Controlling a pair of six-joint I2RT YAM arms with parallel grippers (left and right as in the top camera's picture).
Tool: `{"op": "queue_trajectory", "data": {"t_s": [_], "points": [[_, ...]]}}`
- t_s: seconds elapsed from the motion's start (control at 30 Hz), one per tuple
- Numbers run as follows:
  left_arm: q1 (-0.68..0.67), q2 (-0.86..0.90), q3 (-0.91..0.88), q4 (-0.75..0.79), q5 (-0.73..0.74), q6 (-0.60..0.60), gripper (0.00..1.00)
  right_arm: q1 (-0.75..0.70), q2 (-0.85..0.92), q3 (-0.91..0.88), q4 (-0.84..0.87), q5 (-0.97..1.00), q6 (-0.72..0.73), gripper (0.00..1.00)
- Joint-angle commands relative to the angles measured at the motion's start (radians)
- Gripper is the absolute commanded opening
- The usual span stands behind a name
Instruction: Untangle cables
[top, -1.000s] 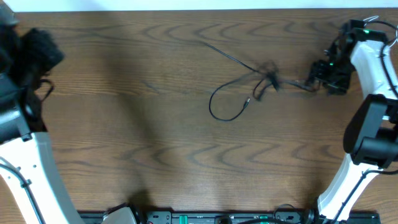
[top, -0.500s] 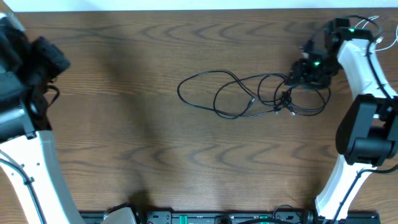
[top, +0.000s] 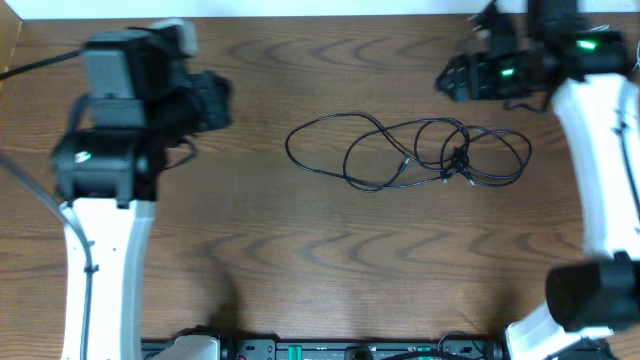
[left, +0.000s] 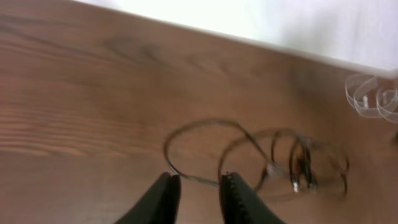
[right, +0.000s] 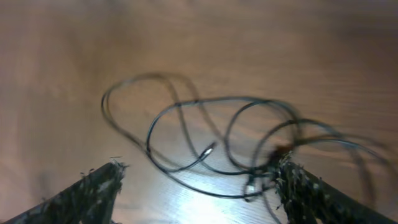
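Overhead, from the left: my left arm (top: 100, 250) rises white along the left side of the counter (top: 300, 260); my left claw (top: 222, 102) points right from its dark wrist, well apart from the cables (top: 410, 150); in the left wrist view that claw (left: 198, 194) has its two dark fingers (left: 163, 198) a narrow gap apart, with a stretch of cable on the wood seen between them; the cables (left: 273, 158) lie beyond the tips, not touching them; they are thin black cords lying flat on the counter, a little right of centre; how many there are I cannot tell; one wide loop (top: 290, 148) spreads at their left end, smaller loops overlap in the middle, and the cords cross in a tight knot (top: 457, 157) toward the right; a small plug (top: 402, 162) shows among the middle loops; further right, my right claw (top: 447, 78) hovers near the counter's far edge, close to the knotted end but clear of it; in the right wrist view this claw (right: 199, 190) has its fingers (right: 93, 193) wide apart at the lower corners, gripping nothing; the cables (right: 217, 143) lie blurred on the wood beyond them; my right arm (top: 600, 180) runs down the right side.
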Motion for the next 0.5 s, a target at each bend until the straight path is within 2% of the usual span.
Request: {"op": "queue_trajectory", "data": {"t_s": [0.0,0.23,0.3,0.4,0.47], "points": [[-0.096,0.085,-0.036,-0.002,0.011,0.013,0.37,-0.077,-0.027,0.006,-0.013,0.077,0.081,0.80],[-0.283,0.291,-0.038,0.079,0.039,0.003,0.57,-0.206,-0.021,0.000,-0.078,0.078,0.084,0.82],[-0.330,0.355,-0.038,0.135,0.040,-0.088,0.59,-0.226,-0.018,-0.001,-0.086,0.078,0.084,0.82],[-0.394,0.457,-0.038,0.210,0.041,-0.296,0.60,-0.240,-0.018,-0.001,-0.092,0.078,0.084,0.82],[-0.431,0.521,-0.038,0.257,0.041,-0.392,0.64,-0.240,-0.018,-0.001,-0.095,0.079,0.084,0.82]]}}
